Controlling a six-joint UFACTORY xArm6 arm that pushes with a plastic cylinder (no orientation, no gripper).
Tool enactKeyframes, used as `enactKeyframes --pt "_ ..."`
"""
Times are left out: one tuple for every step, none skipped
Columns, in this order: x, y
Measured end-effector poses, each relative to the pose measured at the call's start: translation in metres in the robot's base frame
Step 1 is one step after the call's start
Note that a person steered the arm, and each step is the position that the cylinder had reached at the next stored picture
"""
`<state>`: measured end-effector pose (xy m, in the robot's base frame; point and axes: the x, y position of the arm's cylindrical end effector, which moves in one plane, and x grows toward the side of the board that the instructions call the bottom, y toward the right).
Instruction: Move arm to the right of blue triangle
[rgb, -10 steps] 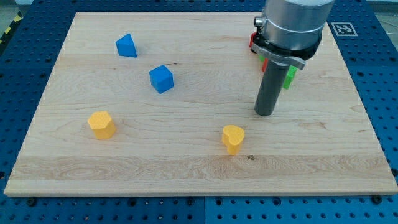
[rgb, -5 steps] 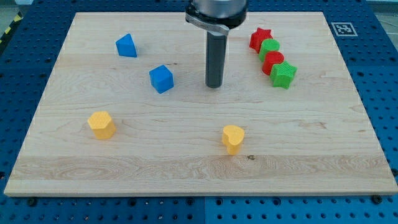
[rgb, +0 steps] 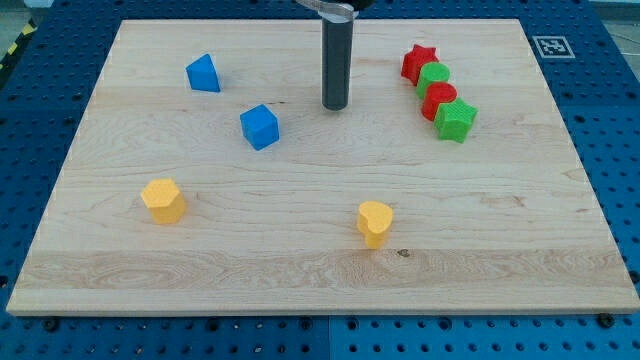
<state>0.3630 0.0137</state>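
Note:
The blue triangle (rgb: 203, 73) lies at the view's upper left on the wooden board (rgb: 300, 270). My tip (rgb: 334, 105) rests on the board well to the triangle's right and slightly lower in the view. A blue cube (rgb: 260, 127) sits between them, below and left of my tip. The rod rises straight up out of the view's top.
A red star (rgb: 419, 62), a green block (rgb: 434, 77), a red block (rgb: 439, 99) and a green star (rgb: 456, 121) form a touching diagonal row at the upper right. A yellow block (rgb: 163, 200) lies at lower left, a yellow heart (rgb: 375, 222) at lower middle.
My tip has moved from the right side of the board leftward and toward the view's top, uncovering the red and green row. No block has moved.

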Motion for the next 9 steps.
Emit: enactKeyframes --pt "-0.004 0.0" --pt "-0.005 -0.002" --pt "-0.009 -0.008" --pt "-0.019 -0.017" --pt "-0.03 -0.026" --pt "-0.034 -0.039" --pt "-0.04 -0.047" --pt "-0.046 -0.056" --pt "-0.048 -0.072"
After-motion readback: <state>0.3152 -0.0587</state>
